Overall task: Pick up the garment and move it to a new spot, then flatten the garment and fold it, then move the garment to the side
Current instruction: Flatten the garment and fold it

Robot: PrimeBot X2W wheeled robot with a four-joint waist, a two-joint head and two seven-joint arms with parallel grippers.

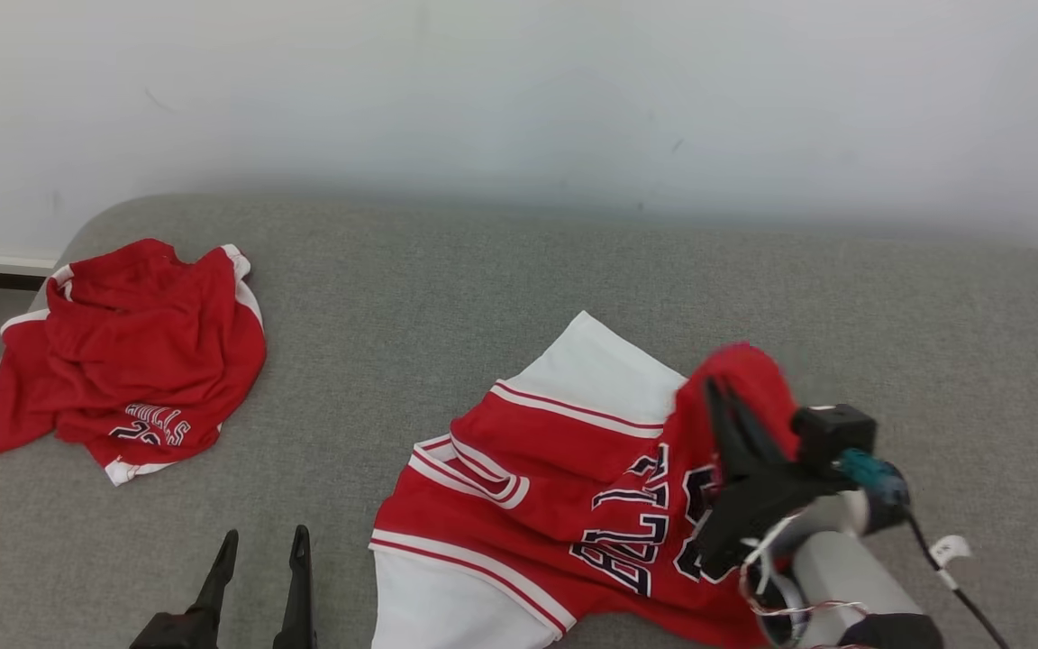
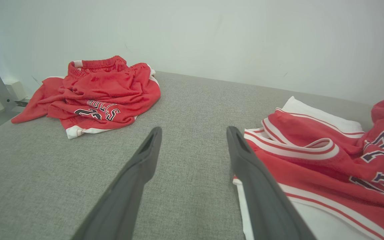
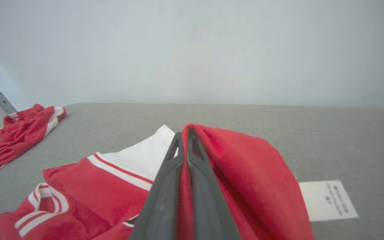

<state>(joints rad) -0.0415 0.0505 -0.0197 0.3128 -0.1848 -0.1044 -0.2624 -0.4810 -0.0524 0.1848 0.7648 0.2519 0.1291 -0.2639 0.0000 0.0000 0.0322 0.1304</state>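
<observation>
The garment (image 1: 555, 469) is a red and white basketball jersey with dark lettering, lying rumpled on the grey surface at centre right. My right gripper (image 1: 717, 392) is shut on a fold of its red fabric, which is raised off the surface and drapes over the fingers. In the right wrist view the two fingers (image 3: 165, 186) press together at the gripper (image 3: 183, 133), with red cloth (image 3: 245, 173) pinched between them and hanging to the right. My left gripper (image 1: 262, 545) stands open at the lower left, holding nothing. In the left wrist view that gripper (image 2: 193, 131) sits just left of the jersey's edge (image 2: 312, 150).
A second red garment, crumpled shorts (image 1: 132, 351) (image 2: 102, 93), lies at the far left near the surface's edge. The grey padded surface (image 1: 483, 270) ends at a pale wall behind. A white label (image 3: 327, 200) lies right of my right fingers.
</observation>
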